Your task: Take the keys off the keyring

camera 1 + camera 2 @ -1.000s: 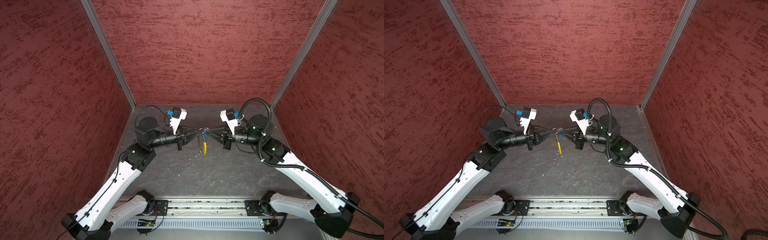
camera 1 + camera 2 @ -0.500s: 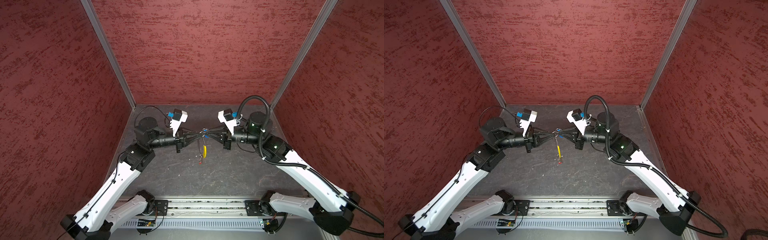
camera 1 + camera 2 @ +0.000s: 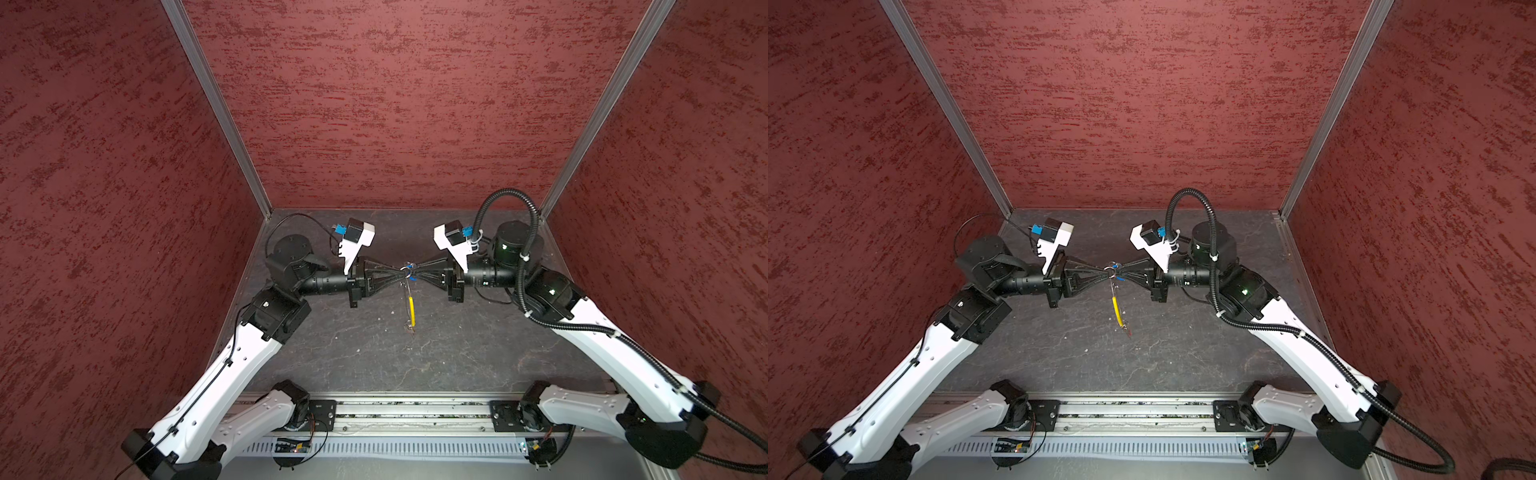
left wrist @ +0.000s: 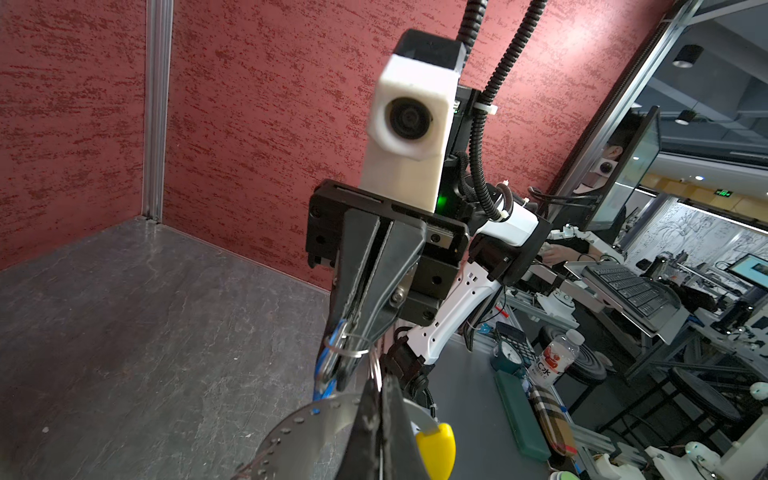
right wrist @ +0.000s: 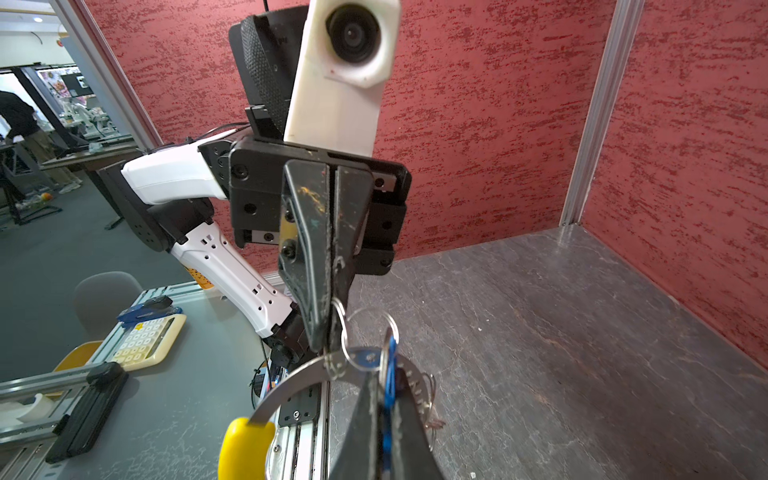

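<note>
In both top views the keyring (image 3: 411,309) hangs mid-air over the table (image 3: 457,353), pinched between both closed jaws. Left wrist view: right jaws clamp the blue key (image 4: 323,376). Right wrist view: left jaws nip a split ring (image 5: 341,332); pulling could slip it, dropping everything.

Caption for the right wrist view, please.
Left end effector shut on a split ring of the keyring, right end effector shut on the blue-headed key; the yellow sleeve hangs below.
</note>
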Tool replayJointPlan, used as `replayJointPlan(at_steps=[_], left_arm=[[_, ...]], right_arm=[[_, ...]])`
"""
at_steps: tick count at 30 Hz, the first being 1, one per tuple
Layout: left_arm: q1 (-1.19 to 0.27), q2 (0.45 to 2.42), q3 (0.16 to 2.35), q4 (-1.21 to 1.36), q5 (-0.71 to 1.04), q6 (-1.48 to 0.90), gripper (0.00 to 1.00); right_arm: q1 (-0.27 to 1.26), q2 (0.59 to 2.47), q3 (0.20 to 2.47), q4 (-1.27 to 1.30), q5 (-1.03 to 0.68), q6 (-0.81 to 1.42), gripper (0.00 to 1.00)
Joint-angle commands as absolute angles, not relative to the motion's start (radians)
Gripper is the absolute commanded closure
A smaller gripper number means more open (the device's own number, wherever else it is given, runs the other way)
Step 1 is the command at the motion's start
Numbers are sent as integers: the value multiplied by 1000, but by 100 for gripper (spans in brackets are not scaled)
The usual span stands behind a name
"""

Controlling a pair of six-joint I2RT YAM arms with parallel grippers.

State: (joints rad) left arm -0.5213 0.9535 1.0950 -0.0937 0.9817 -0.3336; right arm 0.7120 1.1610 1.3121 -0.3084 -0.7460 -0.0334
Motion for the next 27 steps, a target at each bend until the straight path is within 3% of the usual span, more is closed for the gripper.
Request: replayJointPlan(at_steps=[1,18,27], left_arm=[[-525,921,1088,8,1060,-373,100],[-511,926,1034,183,978,-475,100],[-518,908,995,241,853,-456,100]], right_arm=[[707,1173,1322,-281,-748,-38,100],[708,1160,1241,-170,-787,46,100],[709,1149,1178,-74,-798,127,100]])
